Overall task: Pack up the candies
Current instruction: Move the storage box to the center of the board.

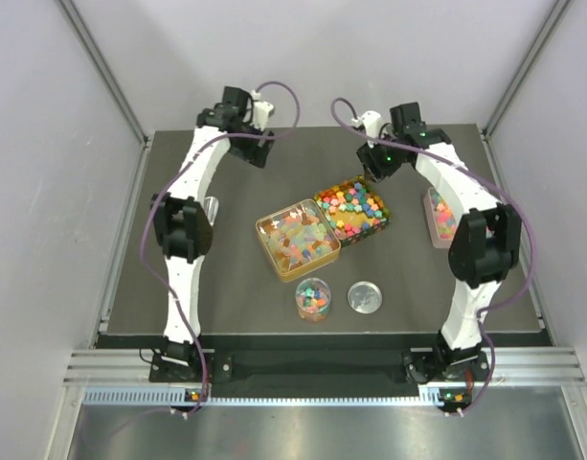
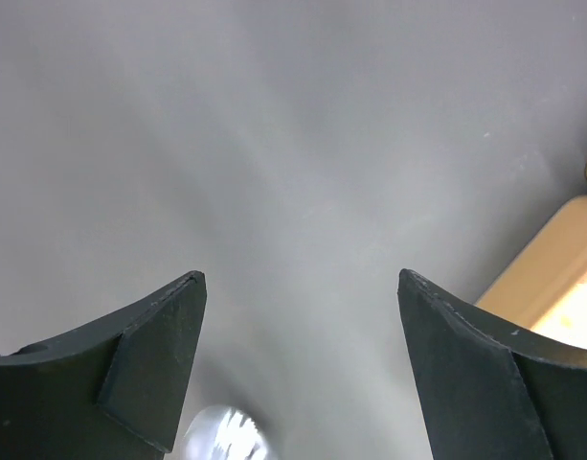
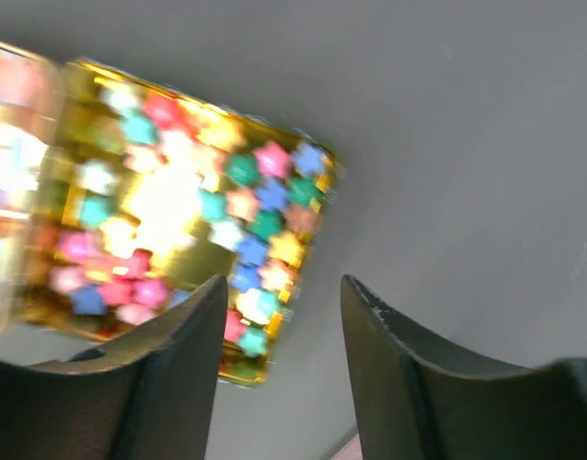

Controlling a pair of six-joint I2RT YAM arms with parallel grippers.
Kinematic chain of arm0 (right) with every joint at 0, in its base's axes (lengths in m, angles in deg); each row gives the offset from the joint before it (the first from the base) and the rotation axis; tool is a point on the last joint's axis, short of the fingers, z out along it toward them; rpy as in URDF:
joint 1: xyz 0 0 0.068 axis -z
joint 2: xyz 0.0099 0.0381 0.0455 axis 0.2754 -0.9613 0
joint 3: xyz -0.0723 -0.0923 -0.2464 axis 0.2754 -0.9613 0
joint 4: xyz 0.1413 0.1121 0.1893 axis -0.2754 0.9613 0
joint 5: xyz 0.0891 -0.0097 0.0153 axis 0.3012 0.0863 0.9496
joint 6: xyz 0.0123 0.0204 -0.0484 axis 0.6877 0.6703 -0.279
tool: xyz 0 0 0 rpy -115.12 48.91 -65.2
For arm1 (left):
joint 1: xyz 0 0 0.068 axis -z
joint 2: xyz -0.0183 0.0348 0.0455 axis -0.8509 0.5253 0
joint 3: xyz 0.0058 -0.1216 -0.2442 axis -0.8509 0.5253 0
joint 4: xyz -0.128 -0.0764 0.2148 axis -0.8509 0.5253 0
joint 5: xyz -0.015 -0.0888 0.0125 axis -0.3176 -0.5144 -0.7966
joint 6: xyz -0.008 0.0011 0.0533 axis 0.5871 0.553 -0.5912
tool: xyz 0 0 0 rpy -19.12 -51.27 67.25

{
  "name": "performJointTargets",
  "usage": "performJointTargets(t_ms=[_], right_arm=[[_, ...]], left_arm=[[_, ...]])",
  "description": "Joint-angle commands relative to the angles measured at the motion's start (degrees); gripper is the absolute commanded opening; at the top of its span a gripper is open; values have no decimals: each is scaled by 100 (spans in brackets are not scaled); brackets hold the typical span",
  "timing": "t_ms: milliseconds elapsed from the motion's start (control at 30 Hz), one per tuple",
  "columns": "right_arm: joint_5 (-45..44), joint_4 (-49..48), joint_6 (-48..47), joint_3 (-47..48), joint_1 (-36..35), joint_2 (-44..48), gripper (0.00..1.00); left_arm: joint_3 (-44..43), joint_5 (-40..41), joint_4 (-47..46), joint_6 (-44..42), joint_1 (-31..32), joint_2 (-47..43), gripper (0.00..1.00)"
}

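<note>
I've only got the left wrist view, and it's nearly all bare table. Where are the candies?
Observer: Most of the candies lie in an open gold tin at the centre of the workspace.
Operator: And the right pincer?
Observer: The right pincer is open and empty, by the tin's far edge.
</note>
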Motion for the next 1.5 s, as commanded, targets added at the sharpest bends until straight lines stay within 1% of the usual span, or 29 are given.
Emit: performJointTargets(t_ms=[0,33,100,133,233,367,500,700,733,833,1100,1233,1333,1367,1433,1467], right_arm=[[708,-288,188,-576,-657,494,48],[787,-393,878,-665,-720,494,42],[875,-631,1559,-762,-869,345,37],[954,-649,2058,-728,-913,257,35],[876,-605,2519,-438,-1124,-173,34],[595,-640,2661,-51,-1221,-639,34],[524,-570,2670,221,-1292,-895,34],[603,-543,2661,125,-1450,-957,34],[646,-570,2852,99,-1467,-930,34],[691,-605,2898,20,-1485,-790,34],[524,-429,2837,46,-1538,-886,46],[524,-438,2854,107,-1564,-1052,47],[471,-412,2889,195,-1608,-1211,45],[445,-420,2924,222,-1608,-1255,42],[86,-447,3161,292,-1608,-1360,36],[-64,-490,3284,353,-1573,-1387,31]], left_arm=[[400,200,-186,169,-204,-931,85],[454,269,-177,169,-222,-1062,85],[541,270,-133,186,-240,-1195,85],[603,279,-142,134,-231,-1387,86],[761,454,-133,19,-222,-1669,86],[998,481,-107,-33,-240,-1933,86],[1306,419,-98,-42,-240,-2127,86],[1456,384,-98,-16,-327,-2250,86],[1456,367,-98,-7,-336,-2250,86],[1447,332,-115,10,-371,-2268,86],[1298,270,-115,28,-372,-2215,86],[1254,288,-107,19,-372,-2215,86],[1280,305,-98,19,-372,-2241,86],[1289,314,-98,19,-372,-2241,86],[1289,305,-98,10,-380,-2242,87],[1289,305,-98,10,-380,-2259,87]])
